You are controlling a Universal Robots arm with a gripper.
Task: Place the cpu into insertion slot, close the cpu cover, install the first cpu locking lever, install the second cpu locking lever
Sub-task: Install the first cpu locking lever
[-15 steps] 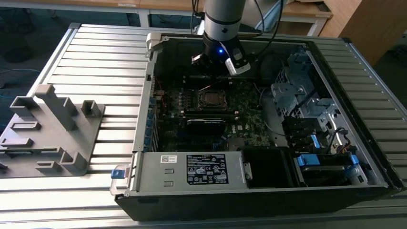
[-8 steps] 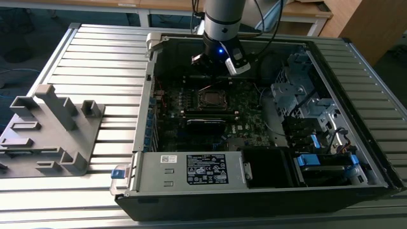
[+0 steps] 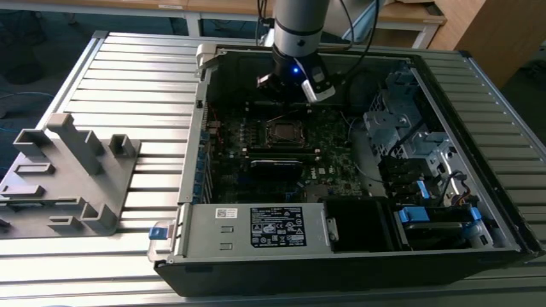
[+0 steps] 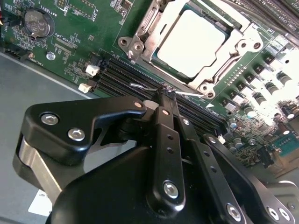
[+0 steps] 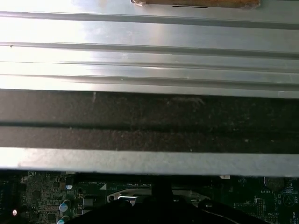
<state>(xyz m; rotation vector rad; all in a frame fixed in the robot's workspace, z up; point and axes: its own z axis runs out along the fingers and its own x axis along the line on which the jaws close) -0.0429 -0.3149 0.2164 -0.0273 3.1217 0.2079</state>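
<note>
In the second wrist view, the cpu [image 4: 191,42] lies in the insertion slot with its silver top showing. The cpu cover [image 4: 243,46] lies flat around it as a silver frame. My gripper [image 4: 166,93] is shut, its two black fingers pressed together. The tips meet a thin wire locking lever [image 4: 192,94] that runs along the near side of the socket. I cannot tell whether the wire is pinched or only touched. In the exterior view the gripper [image 3: 298,93] reaches down into the open computer case just behind the insertion slot [image 3: 284,132].
Black memory slots [image 4: 121,77] run right under the fingertips, and a coin battery [image 4: 38,22] sits further off. The case has a drive cage [image 3: 410,121] on the exterior view's right and a power supply [image 3: 256,227] in front. A grey fixture [image 3: 68,173] stands on the slatted table.
</note>
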